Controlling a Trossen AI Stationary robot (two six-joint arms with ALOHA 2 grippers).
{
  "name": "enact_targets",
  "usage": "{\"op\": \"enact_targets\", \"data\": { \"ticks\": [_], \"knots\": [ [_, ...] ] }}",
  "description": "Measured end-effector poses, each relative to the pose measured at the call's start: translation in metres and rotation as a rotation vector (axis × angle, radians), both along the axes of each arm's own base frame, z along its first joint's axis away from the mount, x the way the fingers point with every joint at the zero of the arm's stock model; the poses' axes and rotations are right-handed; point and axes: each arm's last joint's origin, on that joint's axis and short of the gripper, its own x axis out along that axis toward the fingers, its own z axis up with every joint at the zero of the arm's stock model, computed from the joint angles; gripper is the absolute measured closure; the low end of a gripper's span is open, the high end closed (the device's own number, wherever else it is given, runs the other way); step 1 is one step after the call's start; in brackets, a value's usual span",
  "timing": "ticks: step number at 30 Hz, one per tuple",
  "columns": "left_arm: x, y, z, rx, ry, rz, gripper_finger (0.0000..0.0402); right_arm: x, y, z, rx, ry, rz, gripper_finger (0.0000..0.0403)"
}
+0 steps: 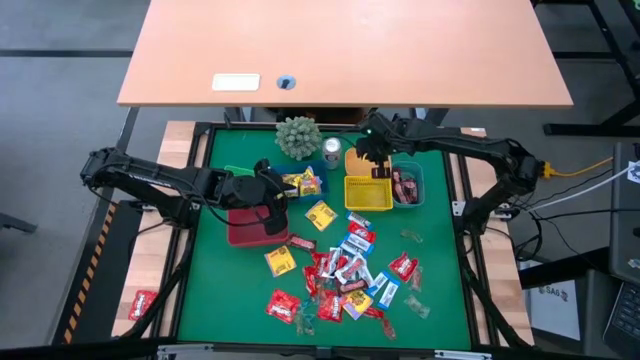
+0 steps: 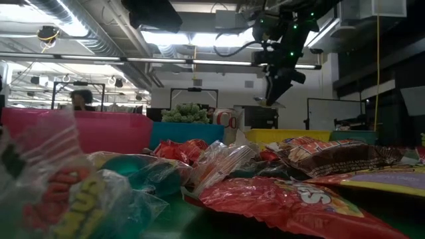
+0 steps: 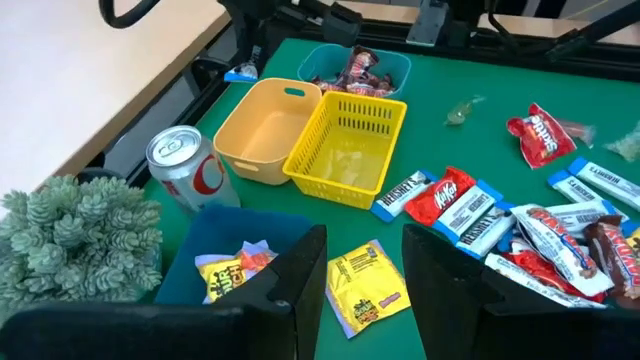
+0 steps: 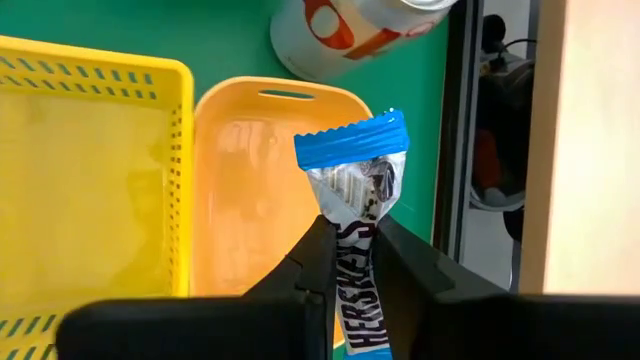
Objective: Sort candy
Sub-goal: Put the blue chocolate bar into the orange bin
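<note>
The candy [image 1: 345, 272] lies in a loose heap of red, yellow, blue-and-white and brown wrappers on the near half of the green mat; it fills the foreground of the low view [image 2: 292, 192]. My right gripper [image 1: 374, 150] hangs above the orange bin [image 4: 255, 180], shut on a blue-and-white candy bar [image 4: 352, 175]. My left gripper [image 1: 272, 200] hovers open over the mat beside the blue bin [image 3: 215, 255]. In the left wrist view its fingers [image 3: 365, 240] frame a yellow candy [image 3: 365, 290] that lies on the mat below them. My right gripper pinches the blue-and-white bar between its two fingers [image 4: 322, 240], at about mid-length [image 4: 356, 232]. The fingers point down from above. The bar is lifted clear over the orange bin, and its blue crimped end [image 4: 350, 140] sticks out past the fingertips.
Along the far side stand a red bin [image 1: 245, 228], a blue bin holding yellow candy [image 1: 303, 184], a yellow basket [image 1: 368, 192], and a teal bin with dark brownish-red candy [image 1: 408, 185]. A silver can [image 1: 332, 150] and a small plant [image 1: 297, 137] stand behind. One red candy [image 1: 142, 303] lies off the mat's left.
</note>
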Motion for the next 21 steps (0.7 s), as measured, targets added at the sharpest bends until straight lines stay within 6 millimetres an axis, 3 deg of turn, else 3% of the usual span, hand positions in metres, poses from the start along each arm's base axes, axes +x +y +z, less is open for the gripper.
{"op": "enact_targets", "data": {
  "ticks": [21],
  "knots": [
    [0.0002,0.0025,0.0001,0.009,0.000,0.017,0.0282,0.0008,0.0007,-0.0002,0.006,-0.005,0.007,0.0342]
  ]
}}
